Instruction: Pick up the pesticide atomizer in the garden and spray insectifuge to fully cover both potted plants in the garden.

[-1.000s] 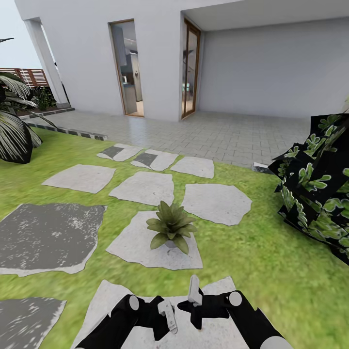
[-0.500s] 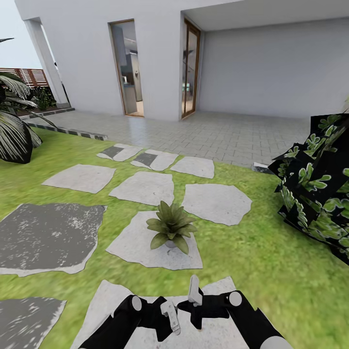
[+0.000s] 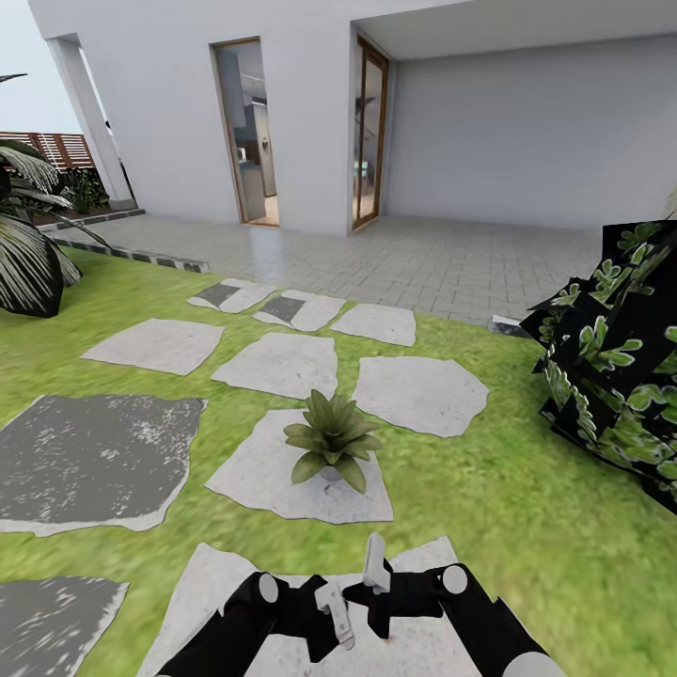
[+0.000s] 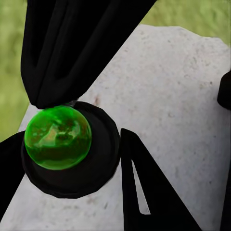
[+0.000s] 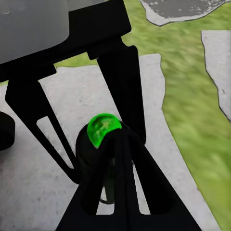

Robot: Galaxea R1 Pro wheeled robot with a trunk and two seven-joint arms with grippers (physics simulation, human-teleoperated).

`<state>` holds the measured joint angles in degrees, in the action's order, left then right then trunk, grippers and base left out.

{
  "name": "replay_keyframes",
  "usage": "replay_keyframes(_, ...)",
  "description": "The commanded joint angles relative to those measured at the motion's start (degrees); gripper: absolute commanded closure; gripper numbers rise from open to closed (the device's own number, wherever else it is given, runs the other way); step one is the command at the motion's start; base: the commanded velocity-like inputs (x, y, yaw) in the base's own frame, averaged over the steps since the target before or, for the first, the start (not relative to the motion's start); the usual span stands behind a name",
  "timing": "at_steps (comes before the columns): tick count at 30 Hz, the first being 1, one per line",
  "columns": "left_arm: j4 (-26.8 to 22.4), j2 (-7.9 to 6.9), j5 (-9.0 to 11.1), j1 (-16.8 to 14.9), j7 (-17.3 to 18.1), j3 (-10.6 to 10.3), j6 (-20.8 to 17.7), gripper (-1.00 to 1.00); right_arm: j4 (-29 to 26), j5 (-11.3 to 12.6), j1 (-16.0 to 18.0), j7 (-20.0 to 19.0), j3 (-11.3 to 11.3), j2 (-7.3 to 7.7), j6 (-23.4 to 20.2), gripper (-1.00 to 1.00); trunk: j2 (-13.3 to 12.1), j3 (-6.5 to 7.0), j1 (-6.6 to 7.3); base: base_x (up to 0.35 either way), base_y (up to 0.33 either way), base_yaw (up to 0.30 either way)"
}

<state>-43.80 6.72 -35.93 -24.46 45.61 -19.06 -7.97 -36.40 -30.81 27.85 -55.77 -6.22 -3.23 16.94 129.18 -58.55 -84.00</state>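
A potted plant, a low rosette of green leaves, stands on a pale stepping stone just ahead of my arms. Both grippers hang low over the nearest stone. In the left wrist view my left gripper is shut on the pesticide atomizer, seen end-on as a round black top with a glowing green ball. My right gripper is shut, its tips at that green ball on the atomizer. In the head view the left gripper and right gripper nearly meet, hiding the bottle's body.
A dark blocky bush crowds the right side. A palm stands at the far left. More stepping stones lead across the lawn to a grey paved terrace and the house's open doors.
My left gripper has edged slightly toward the right gripper. The plant and the view have not shifted.
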Motion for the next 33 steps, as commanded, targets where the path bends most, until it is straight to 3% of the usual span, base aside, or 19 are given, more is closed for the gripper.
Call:
replay_keyframes(1,-0.09,0.08,-0.11,-0.03,0.27,-0.01,-0.47,1.0,-0.08,-0.48,0.02,-0.05,0.07,-0.02,0.29,1.0,0.02,-0.05,0.01,0.0,0.0,0.0)
replay_keyframes(17,0.19,-0.77,-0.37,-0.17,0.27,0.41,-0.52,1.0,-0.08,-0.48,0.02,-0.05,0.07,-0.02,0.29,1.0,0.02,-0.05,0.01,0.0,0.0,0.0)
replay_keyframes(22,0.26,-3.07,-0.52,-0.21,0.29,1.18,-0.55,1.0,-0.08,-0.48,0.02,-0.05,0.07,-0.02,0.29,1.0,0.02,-0.05,0.01,0.0,0.0,0.0)
replay_keyframes(28,0.31,-7.53,-0.54,0.02,0.35,1.38,-0.55,1.0,-0.08,-0.55,0.02,-0.05,0.07,-0.02,0.29,1.0,0.02,-0.05,0.01,0.0,0.0,0.0)
replay_keyframes(33,0.31,-10.06,-0.54,0.26,0.43,1.4,-0.52,1.0,-0.01,-0.58,0.02,-0.05,0.11,0.04,0.29,1.0,0.02,-0.05,0.01,0.0,0.0,0.0)
